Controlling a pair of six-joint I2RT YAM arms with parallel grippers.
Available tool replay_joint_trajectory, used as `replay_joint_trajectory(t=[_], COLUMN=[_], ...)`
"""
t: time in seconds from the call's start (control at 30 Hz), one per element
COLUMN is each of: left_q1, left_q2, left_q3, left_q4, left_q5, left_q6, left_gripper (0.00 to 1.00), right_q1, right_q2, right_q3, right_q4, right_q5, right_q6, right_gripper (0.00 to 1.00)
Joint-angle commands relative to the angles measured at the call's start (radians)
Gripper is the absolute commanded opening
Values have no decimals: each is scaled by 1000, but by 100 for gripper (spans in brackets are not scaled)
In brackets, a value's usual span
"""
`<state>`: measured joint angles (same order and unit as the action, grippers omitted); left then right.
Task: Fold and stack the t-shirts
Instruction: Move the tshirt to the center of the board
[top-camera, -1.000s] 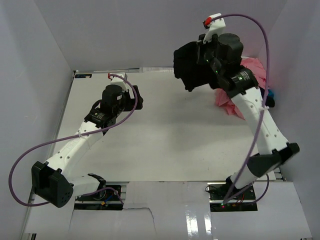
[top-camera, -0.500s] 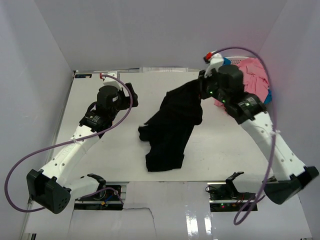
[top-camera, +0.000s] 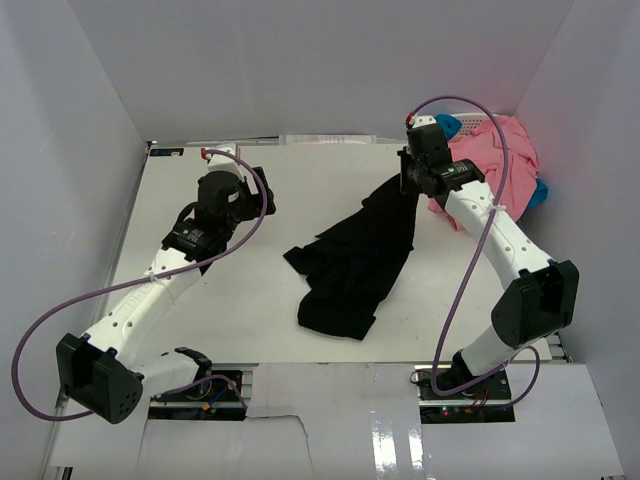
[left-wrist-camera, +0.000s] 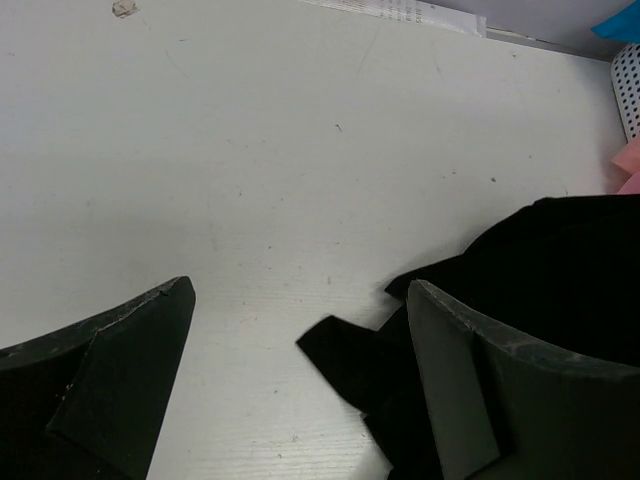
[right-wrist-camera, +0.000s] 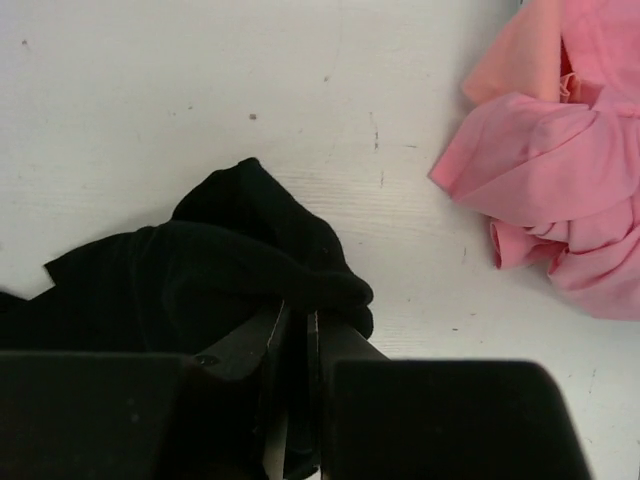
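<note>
the right gripper (top-camera: 413, 183) is pinched shut on one bunched edge of the black t-shirt (top-camera: 352, 262). the likely trouble is that pulling from this single hold drags the cloth into a rope instead of spreading it, or that the fold slips from the jaws. the left gripper (top-camera: 262, 192) hangs spread wide and empty over the table's (top-camera: 250, 310) far left part, apart from the shirt. the shirt trails crumpled and twisted from the far right toward the near middle. the pink t-shirts (top-camera: 497, 160) are heaped at the far right corner.
</note>
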<state>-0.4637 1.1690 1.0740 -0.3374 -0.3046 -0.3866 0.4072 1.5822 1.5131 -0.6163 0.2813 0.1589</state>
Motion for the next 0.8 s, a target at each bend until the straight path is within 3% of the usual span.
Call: replay_joint_trajectory(t=[0.0, 0.03, 0.07, 0.1, 0.2, 0.3, 0.47, 0.57, 0.77], left_q1=[5, 5, 5, 5, 5, 14, 97, 160, 247], left_q2=[3, 3, 4, 6, 15, 34, 81, 132, 146], left_q3=[7, 7, 9, 9, 15, 29, 56, 84, 92], left_q4=[-8, -9, -9, -12, -25, -55, -110, -153, -150], left_q5=[-14, -14, -17, -18, -40, -79, -65, -18, 45], left_q6=[-6, -6, -8, -8, -17, -46, -112, -146, -179], left_gripper=[98, 98, 98, 98, 98, 98, 98, 98, 98], right_q1=[7, 7, 7, 8, 18, 83, 157, 194, 292], right_q2=[-39, -45, -48, -50, -82, -138, -153, -105, 94], right_q3=[9, -16, -52, -68, -154, -261, -341, -321, -167], right_q4=[59, 64, 61, 46, 73, 141, 243, 250, 198], right_q5=[97, 104, 111, 107, -37, -157, -269, -327, -251], right_q6=[36, 40, 59, 65, 45, 11, -18, -61, -108], right_gripper=[8, 9, 24, 55, 82, 87, 86, 83, 79])
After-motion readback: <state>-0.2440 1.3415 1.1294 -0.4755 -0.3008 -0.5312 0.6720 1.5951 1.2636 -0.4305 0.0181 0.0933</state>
